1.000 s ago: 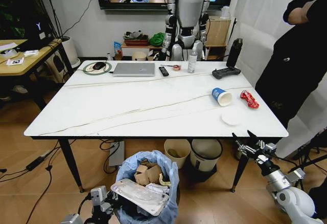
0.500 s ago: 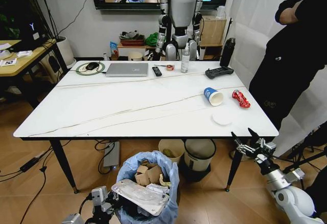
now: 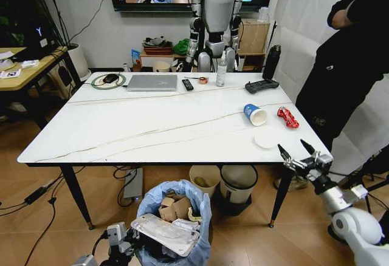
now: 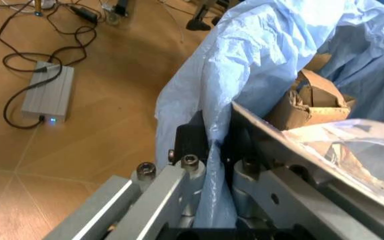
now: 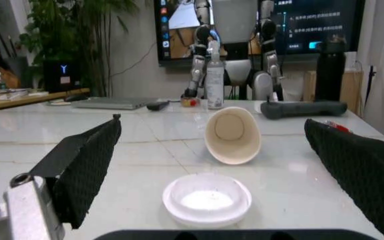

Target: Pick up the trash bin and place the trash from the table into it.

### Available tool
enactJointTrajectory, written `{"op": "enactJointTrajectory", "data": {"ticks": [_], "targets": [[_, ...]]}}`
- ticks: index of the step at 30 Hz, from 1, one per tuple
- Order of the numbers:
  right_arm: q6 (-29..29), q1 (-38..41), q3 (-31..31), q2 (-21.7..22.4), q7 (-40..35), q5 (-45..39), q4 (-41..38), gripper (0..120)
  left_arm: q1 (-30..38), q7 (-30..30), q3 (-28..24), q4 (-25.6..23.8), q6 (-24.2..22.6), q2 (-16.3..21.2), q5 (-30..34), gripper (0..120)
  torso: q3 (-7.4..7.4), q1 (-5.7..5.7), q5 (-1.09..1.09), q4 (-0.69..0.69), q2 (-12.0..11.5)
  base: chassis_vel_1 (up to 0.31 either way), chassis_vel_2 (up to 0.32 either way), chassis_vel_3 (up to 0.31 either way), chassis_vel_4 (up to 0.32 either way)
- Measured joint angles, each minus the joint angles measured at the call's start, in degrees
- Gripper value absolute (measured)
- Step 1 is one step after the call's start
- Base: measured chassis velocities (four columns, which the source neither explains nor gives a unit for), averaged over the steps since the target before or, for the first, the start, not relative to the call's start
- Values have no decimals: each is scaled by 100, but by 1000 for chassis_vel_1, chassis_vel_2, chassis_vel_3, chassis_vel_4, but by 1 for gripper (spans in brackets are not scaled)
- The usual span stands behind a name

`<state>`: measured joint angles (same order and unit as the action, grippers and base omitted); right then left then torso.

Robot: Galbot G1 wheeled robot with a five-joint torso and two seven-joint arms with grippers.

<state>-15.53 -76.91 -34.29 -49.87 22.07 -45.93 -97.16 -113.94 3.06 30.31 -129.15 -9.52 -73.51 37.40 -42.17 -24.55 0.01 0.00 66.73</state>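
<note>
The trash bin (image 3: 175, 223), lined with a crinkled light-blue bag, sits low in front of the robot, below the near edge of the desk (image 3: 152, 126), and the left claw (image 3: 124, 242) is clenched on its rim; in the left wrist view its metal fingers (image 4: 192, 175) pinch the blue bag film between them. Inside the bin lie brown cardboard pieces (image 3: 173, 208), and a clear flat plastic tray (image 3: 165, 232) rests across the top of the opening. The right claw (image 3: 299, 155) hangs released at the near right corner of the desk, about level with the marble-look top, its two dark fingers (image 5: 85, 165) spread wide apart and touching nothing. Between those fingers, in the right wrist view, a white disc (image 5: 207, 197) lies flat on the desk just ahead, and beyond it a blue paper cup (image 3: 254, 113) lies on its side with its open mouth toward the claw. A crushed red can (image 3: 284, 116) lies just to the right of the cup. At the far edge of the desk are a silver laptop (image 3: 152, 82), a black remote (image 3: 188, 84) and a bottle (image 3: 220, 70).
</note>
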Motion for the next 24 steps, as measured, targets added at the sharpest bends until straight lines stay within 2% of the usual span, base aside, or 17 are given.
{"op": "enactJointTrajectory", "data": {"ticks": [4,5,7,10,11,14,16,21,24], "targets": [[216,262,473,601,-419,-189,-273,100,-52,1,30,-21,0,-40,-30,0,0,0,-1,-2,0,0,0,0,0],[216,262,473,601,-419,-189,-273,100,-52,1,30,-21,0,-40,-30,0,0,0,-1,-2,0,0,0,0,0],[593,515,860,1065,-725,-593,-567,100,-86,0,51,-66,0,-91,-67,0,0,0,-2,0,0,0,0,0,0],[1401,1039,1358,1474,-949,-1245,-924,100,-123,-2,80,-104,2,-137,-124,0,0,0,-4,2,0,0,0,0,0],[1401,1039,1358,1474,-949,-1245,-924,100,-123,-2,80,-104,2,-137,-124,0,0,0,-4,2,0,0,0,0,0],[1829,1515,1889,1636,-1080,-1344,-930,100,-170,-2,114,-140,5,-164,-170,0,0,0,-2,1,0,0,0,0,0],[1917,1713,2194,1662,-1068,-1076,-750,100,-204,-6,137,-173,23,-203,-190,0,0,0,-1,1,0,0,0,0,0],[1925,1771,2433,1662,-860,-440,-207,100,-227,-13,143,-183,40,-269,-239,0,0,-1,1,-1,0,0,0,0,0],[1915,1766,2454,1648,-804,-337,-68,100,-221,-15,132,-183,42,-284,-249,0,0,-1,1,-2,0,0,0,0,0]]}}
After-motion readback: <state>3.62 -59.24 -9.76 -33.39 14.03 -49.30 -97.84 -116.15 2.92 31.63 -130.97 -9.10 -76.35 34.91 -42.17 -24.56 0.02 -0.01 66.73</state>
